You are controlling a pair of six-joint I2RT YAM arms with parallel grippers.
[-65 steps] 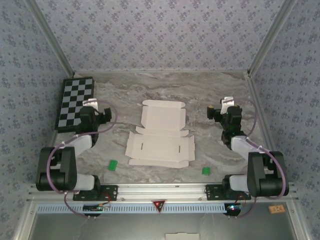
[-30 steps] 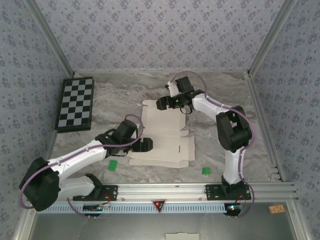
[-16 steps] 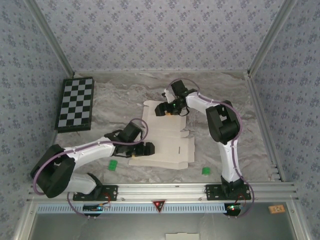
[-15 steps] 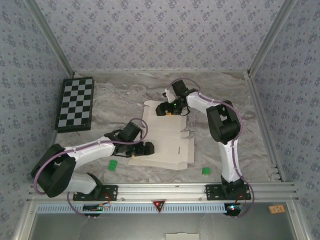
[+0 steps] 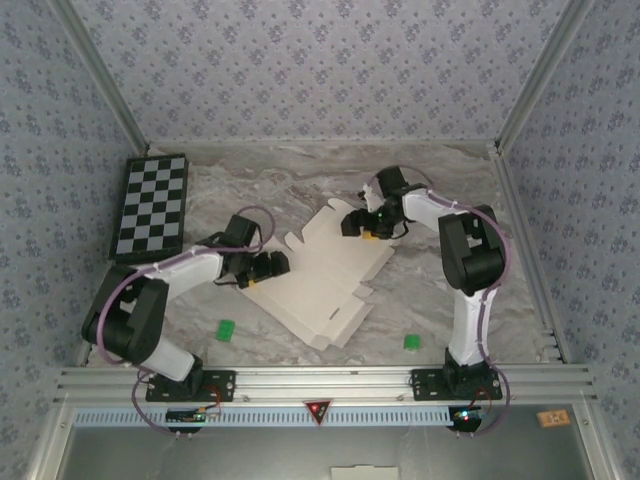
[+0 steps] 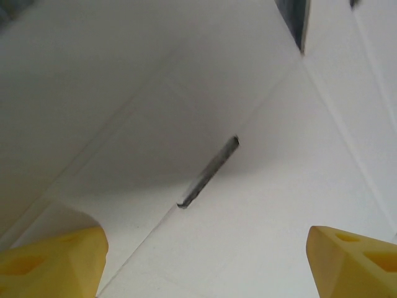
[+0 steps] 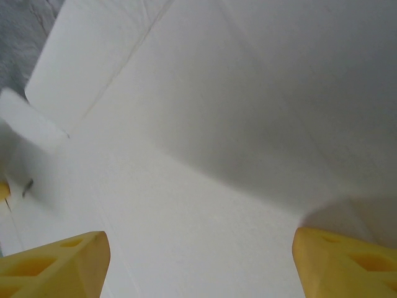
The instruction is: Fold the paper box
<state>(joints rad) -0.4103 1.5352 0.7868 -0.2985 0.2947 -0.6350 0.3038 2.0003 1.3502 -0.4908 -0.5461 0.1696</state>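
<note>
The paper box (image 5: 325, 275) lies unfolded on the marble table, cream-white side up and turned to a diagonal. My left gripper (image 5: 270, 266) is at the sheet's left edge and is open. In the left wrist view its yellow fingertips (image 6: 53, 261) stand wide apart close over the paper box (image 6: 260, 205), near a dark slot (image 6: 208, 171). My right gripper (image 5: 357, 226) is over the sheet's far corner, also open. From the right wrist camera, the wide-spread fingertips (image 7: 344, 261) sit just above the paper box (image 7: 205, 186), with nothing between them.
A black-and-white checkerboard (image 5: 150, 205) lies at the far left. Two small green pieces sit near the front, one to the left (image 5: 226, 328) and one to the right (image 5: 411, 342). Metal rails and patterned walls enclose the table.
The sheet has turned from square-on to a diagonal. My left gripper has moved back and left to the sheet's edge. My right gripper has shifted right along the far corner.
</note>
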